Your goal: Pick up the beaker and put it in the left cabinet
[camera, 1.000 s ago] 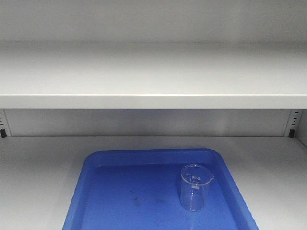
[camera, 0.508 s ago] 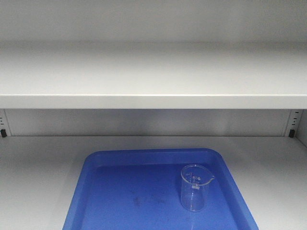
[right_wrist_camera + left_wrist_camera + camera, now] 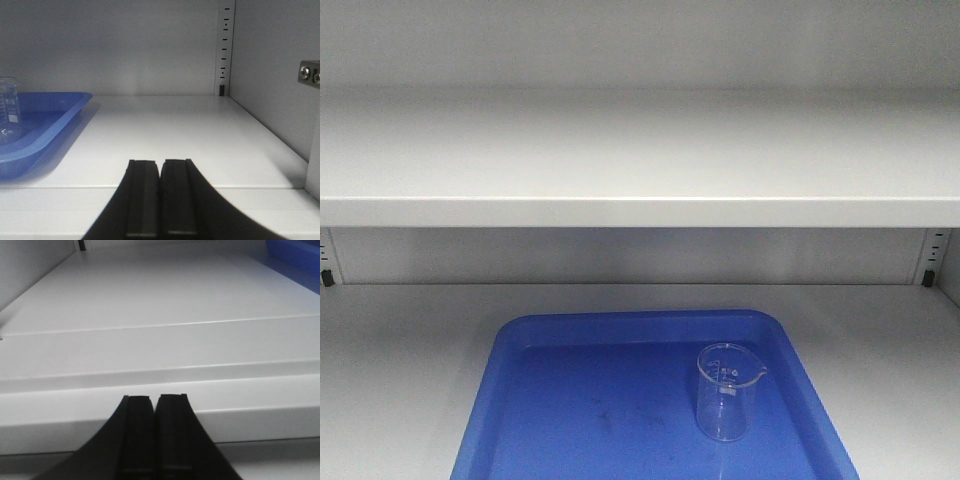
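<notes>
Beaker (image 3: 726,392): stands upright on the blue tray (image 3: 550,400), toward the tray's 3 o'clock side in the front view; spout points to about 2 o'clock. Nothing touches it.
Left cabinet (image 3: 640,210): the beaker is not placed there yet; it still stands on the tray, so both the pick and the placing are still to come.
Left gripper (image 3: 154,405): fingers pressed together, holding nothing; it sits low at the shelf's front lip, with the tray's corner far off at 1 o'clock in its own view.
Right gripper (image 3: 160,172): fingers together as well, empty; it rests at the shelf's front edge, the tray and beaker at 10 o'clock, well apart.
Risk, knocking: a sideways sweep by the right arm toward 9 o'clock could strike the tray rim and tip the light glass.
Risk, sliding: a nudge to the tray could send the beaker skating, since smooth plastic likely gives it little grip.
Risk, shelf edge: either arm lifting carelessly may catch the upper shelf.
Risk, grasp: clear glass is hard to see, so a closing grip could miss.
</notes>
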Tool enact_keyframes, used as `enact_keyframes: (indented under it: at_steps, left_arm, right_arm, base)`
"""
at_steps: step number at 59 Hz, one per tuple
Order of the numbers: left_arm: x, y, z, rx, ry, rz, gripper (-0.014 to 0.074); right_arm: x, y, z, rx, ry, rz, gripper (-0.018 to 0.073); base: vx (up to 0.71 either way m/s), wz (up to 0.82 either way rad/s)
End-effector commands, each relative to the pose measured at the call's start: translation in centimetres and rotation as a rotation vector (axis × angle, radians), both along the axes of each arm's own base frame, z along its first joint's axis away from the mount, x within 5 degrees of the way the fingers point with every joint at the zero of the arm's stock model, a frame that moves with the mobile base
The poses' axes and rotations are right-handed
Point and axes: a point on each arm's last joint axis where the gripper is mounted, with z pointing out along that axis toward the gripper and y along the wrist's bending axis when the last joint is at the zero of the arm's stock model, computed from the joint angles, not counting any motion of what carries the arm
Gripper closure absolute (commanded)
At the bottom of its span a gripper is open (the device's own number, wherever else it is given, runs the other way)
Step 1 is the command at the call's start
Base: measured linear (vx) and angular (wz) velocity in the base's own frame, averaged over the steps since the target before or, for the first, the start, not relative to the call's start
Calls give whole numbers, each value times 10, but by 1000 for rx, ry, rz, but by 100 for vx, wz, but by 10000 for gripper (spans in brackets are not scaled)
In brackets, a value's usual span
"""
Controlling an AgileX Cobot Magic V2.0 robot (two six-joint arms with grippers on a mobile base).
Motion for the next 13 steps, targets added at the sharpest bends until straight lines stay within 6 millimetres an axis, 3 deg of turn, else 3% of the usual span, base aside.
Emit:
enact_keyframes:
  at_steps: [1, 13]
  left_arm:
    - [1, -1, 12, -5, -117, -16, 593]
    - [1, -1, 12, -5, -117, -16, 593]
  right_arm:
    - [-2, -1, 7, -15, -97, -10, 564]
    - [-2, -1, 7, -15, -97, -10, 564]
  base:
    - [0, 0]
    - [0, 0]
